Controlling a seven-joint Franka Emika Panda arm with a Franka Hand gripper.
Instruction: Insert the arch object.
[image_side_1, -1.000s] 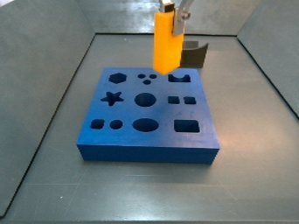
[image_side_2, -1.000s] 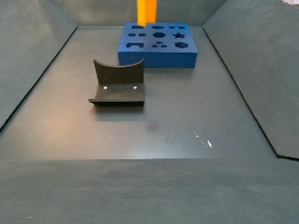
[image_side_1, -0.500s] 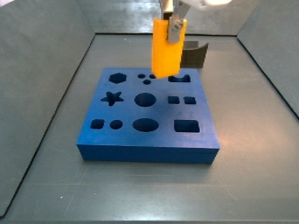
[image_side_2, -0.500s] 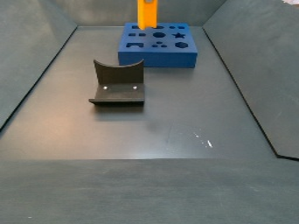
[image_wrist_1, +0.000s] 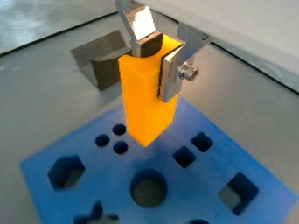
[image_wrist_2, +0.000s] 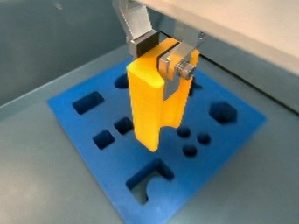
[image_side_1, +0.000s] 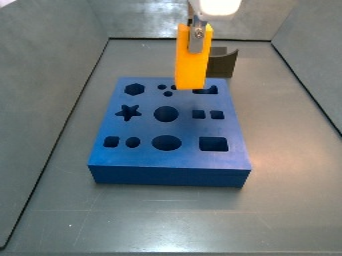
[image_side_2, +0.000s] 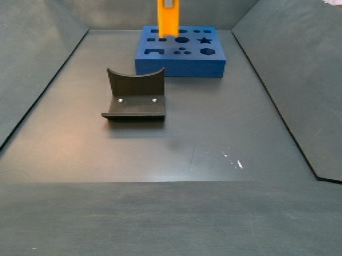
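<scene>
Gripper (image_side_1: 197, 30), top centre of frame, clamped on arch object (image_side_1: 193, 62) hanging long-axis vertical over blue board's (image_side_1: 171, 160) far-edge arch hole (image_side_1: 205, 90).

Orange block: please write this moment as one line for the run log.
gripper: shut on orange block | block: upright, above blue board near arch-shaped hole | not yet inserted | fixture: apart on floor

floor (image_side_2: 174, 190): dark grey, smooth, faint glare spots | walls (image_side_2: 40, 60): grey panels sloping up on both sides and at back (image_side_1: 140, 18) | light: even, diffuse
</scene>
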